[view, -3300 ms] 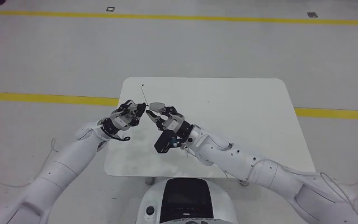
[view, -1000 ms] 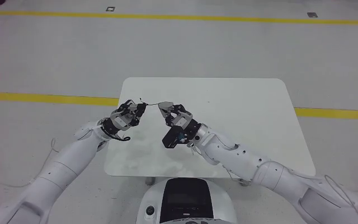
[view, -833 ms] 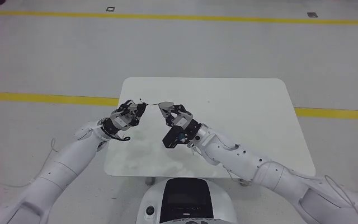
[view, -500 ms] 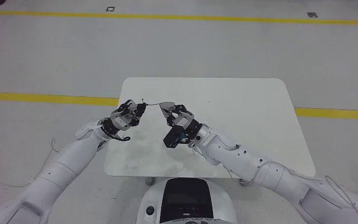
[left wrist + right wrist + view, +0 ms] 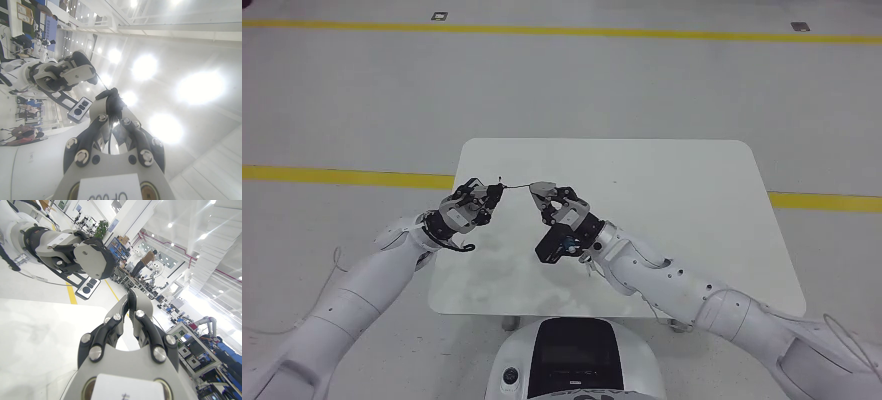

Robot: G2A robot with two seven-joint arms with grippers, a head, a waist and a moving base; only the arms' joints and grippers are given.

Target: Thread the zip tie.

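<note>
A white, round-cornered table (image 5: 682,200) stands on a grey floor (image 5: 562,90).

Above the left part of the tabletop (image 5: 672,220), the left tool (image 5: 496,191) and the right tool (image 5: 535,189) meet almost tip to tip. The thin zip tie (image 5: 514,187), pinched by both, bridges the narrow gap between them and bars any pass through it. The left arm crosses the tabletop's left edge and the right arm slants in over its near edge, blocking both approaches. The tabletop's far strip and its right half give broad, flat room.
</note>
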